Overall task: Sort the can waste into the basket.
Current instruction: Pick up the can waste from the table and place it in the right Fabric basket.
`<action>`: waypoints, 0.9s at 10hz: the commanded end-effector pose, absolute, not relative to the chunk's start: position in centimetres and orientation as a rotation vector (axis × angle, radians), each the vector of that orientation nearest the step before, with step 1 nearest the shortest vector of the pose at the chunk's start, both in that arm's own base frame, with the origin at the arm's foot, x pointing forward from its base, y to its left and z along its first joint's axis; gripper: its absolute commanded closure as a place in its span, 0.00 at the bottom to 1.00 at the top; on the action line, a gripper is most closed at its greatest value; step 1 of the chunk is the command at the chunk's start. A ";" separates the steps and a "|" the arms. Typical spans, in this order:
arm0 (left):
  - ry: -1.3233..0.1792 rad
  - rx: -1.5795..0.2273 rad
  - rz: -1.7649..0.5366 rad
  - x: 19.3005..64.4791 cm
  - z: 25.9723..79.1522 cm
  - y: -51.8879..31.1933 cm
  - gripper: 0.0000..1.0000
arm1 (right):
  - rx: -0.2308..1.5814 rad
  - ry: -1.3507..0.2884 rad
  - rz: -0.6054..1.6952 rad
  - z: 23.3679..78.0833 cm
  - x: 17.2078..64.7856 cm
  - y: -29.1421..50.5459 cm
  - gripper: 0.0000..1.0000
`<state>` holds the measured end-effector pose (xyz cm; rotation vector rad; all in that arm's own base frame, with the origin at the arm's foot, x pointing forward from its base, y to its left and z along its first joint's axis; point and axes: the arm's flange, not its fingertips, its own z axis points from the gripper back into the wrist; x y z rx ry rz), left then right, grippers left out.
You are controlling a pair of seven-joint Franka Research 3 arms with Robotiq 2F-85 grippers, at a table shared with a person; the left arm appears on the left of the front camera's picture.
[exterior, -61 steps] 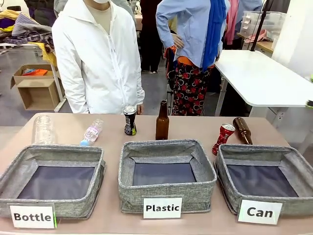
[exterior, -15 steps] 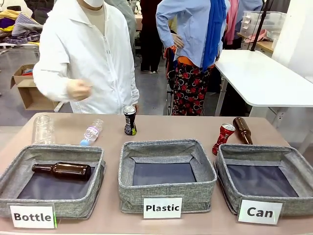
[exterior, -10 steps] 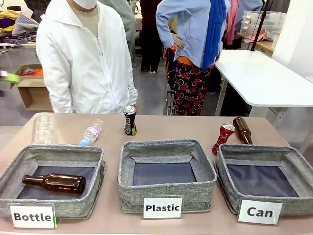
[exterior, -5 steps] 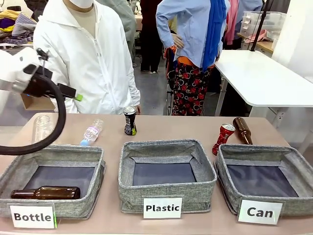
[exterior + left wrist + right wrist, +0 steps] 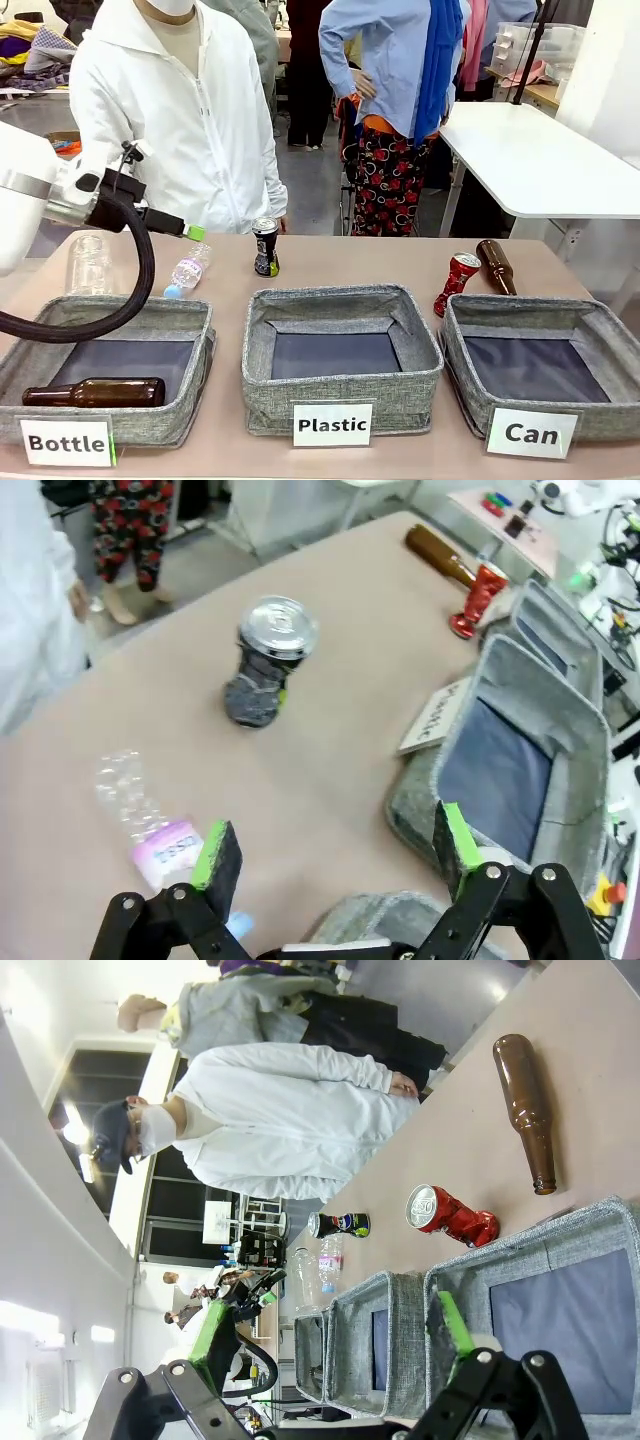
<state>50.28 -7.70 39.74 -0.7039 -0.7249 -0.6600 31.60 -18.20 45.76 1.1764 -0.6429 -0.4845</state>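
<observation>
The black can with a silver top stands upright at the far middle of the table. My left gripper hovers open to its left, above the table. In the left wrist view the black can is ahead of my open left gripper. The dented red can leans against the far rim of the grey basket labelled "Can". My right gripper is open and high up, looking down on the red can, the black can and the basket.
A brown bottle lies beside the red can. Another brown bottle lies in the "Bottle" basket. A plastic bottle and a clear jar sit far left. The "Plastic" basket is in the middle. A person stands behind the table.
My left arm has swung in from the left and moved right over the table's far left. The brown bottle in the "Bottle" basket slid to its front wall.
</observation>
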 end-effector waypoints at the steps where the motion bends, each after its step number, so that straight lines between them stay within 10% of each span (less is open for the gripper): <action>1: -0.773 -0.642 -0.621 50.3 41.0 -7.1 0.00 | 1.192 -0.675 -0.472 45.6 31.9 -18.2 0.00; 6: -0.843 -0.857 -0.988 50.6 42.2 -6.2 0.00 | 1.192 -0.675 -0.472 45.6 31.9 -18.2 0.00; 9: -1.110 -0.934 -1.119 39.0 49.7 5.9 0.00 | 1.192 -0.675 -0.472 45.6 31.9 -18.2 0.00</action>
